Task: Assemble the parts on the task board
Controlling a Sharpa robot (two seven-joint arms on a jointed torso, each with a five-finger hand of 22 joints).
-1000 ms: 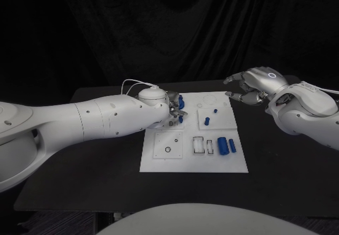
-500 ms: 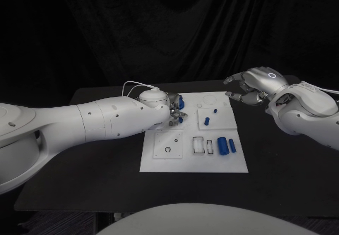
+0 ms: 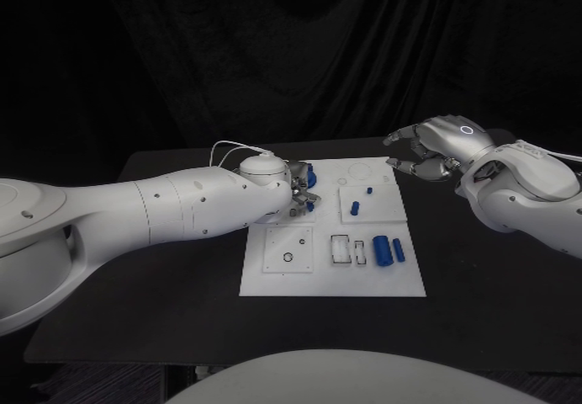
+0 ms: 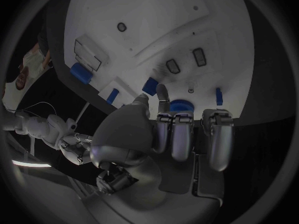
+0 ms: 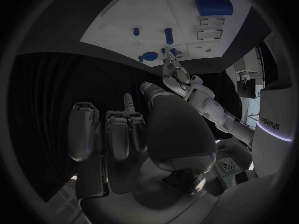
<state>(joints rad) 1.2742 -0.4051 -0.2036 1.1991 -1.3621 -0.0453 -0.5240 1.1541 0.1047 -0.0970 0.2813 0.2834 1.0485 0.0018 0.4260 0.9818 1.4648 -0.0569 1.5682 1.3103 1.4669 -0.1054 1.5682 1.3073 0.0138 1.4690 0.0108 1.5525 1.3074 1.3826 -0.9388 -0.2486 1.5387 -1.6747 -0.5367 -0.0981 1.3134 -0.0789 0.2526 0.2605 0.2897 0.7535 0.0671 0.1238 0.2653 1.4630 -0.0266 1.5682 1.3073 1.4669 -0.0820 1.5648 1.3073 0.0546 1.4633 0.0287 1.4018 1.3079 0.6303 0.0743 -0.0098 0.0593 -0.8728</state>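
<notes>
The left hand pinches a blue part over the board; a tilt could jam it. The right hand, curled on nothing, hovers apart.

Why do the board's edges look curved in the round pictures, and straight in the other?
Left wrist view: a fisheye lens bows the task board. Right wrist view: the same lens bends it near the rim. Head view: an ordinary lens keeps its edges straight.

Matt white task board, glossy blue plastic parts.
</notes>
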